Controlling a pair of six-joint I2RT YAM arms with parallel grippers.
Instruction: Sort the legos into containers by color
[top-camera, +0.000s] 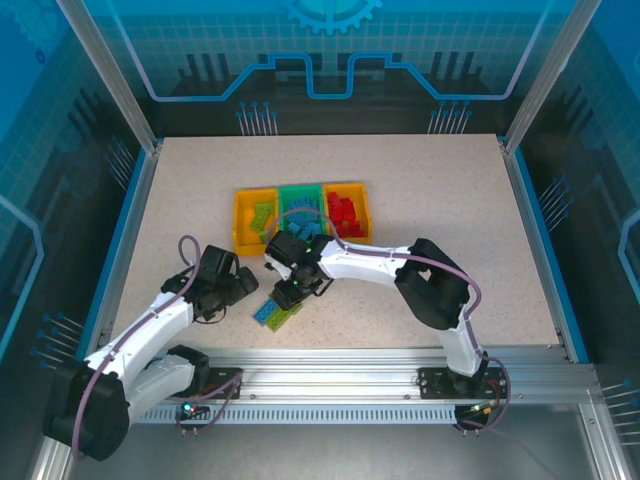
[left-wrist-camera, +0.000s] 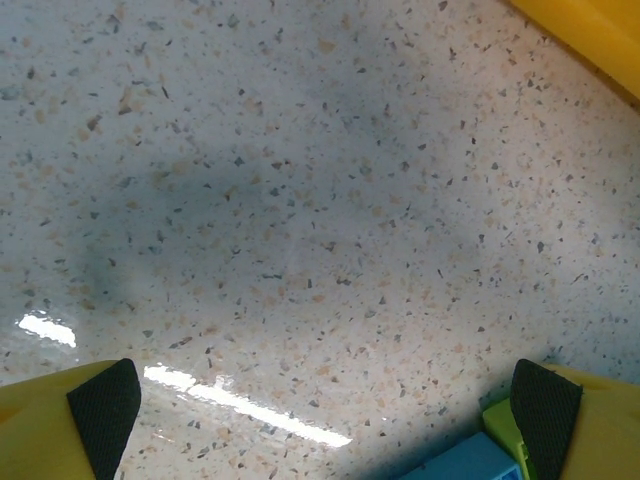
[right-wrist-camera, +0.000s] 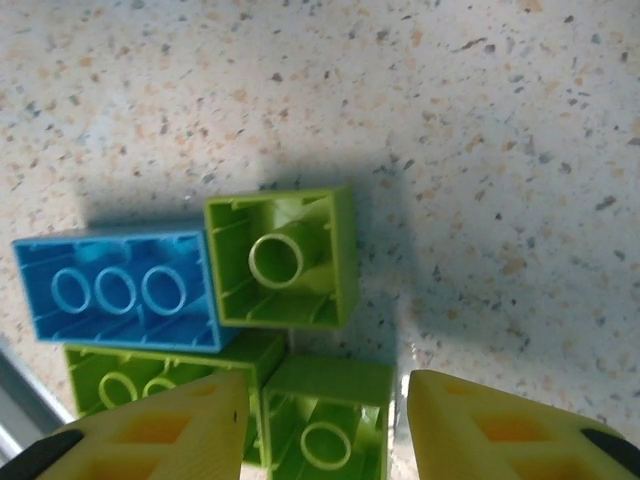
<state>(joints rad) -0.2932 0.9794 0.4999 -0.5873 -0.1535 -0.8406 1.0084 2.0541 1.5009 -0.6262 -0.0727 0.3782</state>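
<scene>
The left arm (top-camera: 150, 330) stretches forward and low, and the left gripper (left-wrist-camera: 325, 415) points down with its fingers (left-wrist-camera: 100, 410) spread wide. The right arm (top-camera: 430, 285) folds at the elbow and reaches across to its left, the right gripper (right-wrist-camera: 325, 430) aimed down, fingers partly apart.

The table (top-camera: 440, 220) has a pale beige top with small dark and brown specks. A thin blue strip (top-camera: 535, 235) runs along its left and right sides. At the near side lies a grey metal rail (top-camera: 340, 375) with slots. Metal posts (top-camera: 105, 70) stand at the far corners. Between them are clear blue panels (top-camera: 330, 50), printed with a fine grid, lighter blue lines and half of a gear (top-camera: 332, 12) at the top. Behind the far panel it is dark. In the left wrist view the light makes a bright white streak (left-wrist-camera: 245, 410) on the top, and a soft grey shadow (left-wrist-camera: 200, 190) lies over it.
</scene>
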